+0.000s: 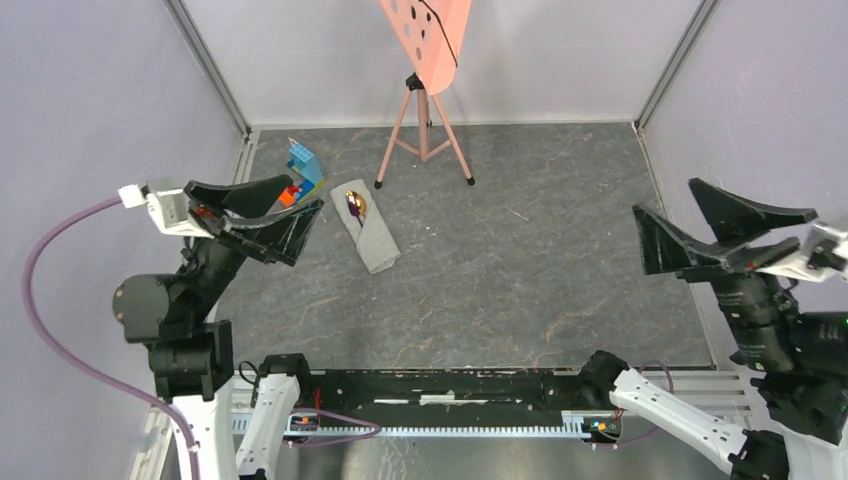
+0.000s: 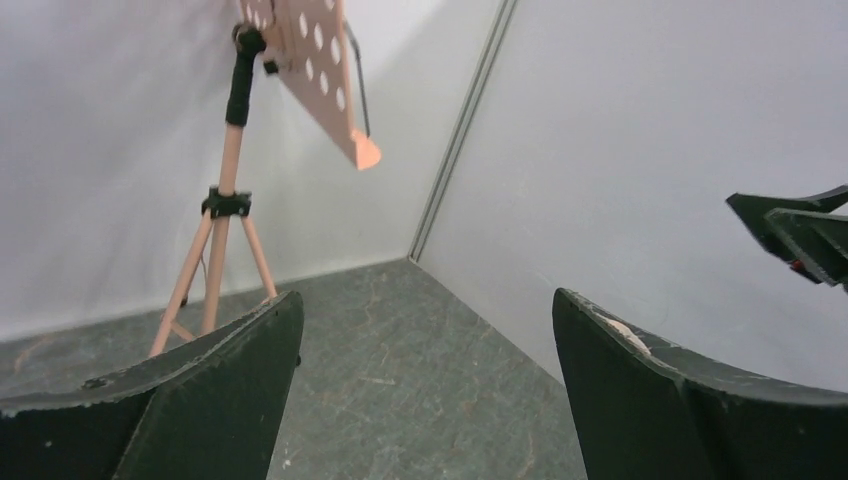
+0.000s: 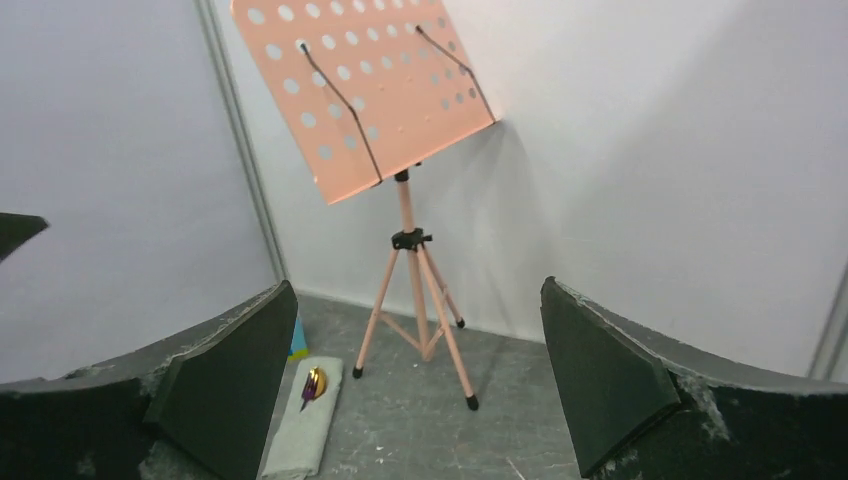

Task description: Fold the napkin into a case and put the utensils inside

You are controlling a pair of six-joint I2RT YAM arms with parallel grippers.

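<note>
The dark grey mottled table (image 1: 520,260) has a pink perforated stand on tripod legs (image 1: 423,120) at the back. The black left gripper (image 1: 305,193) and right gripper (image 1: 666,196) both hover with jaws spread wide, holding nothing. The narrow folded light-grey cloth case (image 1: 375,240) lies back-left near the blue and red toy blocks (image 1: 303,165). A small shiny gold spoon (image 1: 356,205) and a thin dark utensil (image 3: 304,392) poke out its far end.

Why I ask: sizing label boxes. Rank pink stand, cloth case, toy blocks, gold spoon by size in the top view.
1. pink stand, cropped at top.
2. cloth case.
3. toy blocks, slightly smaller.
4. gold spoon.
</note>
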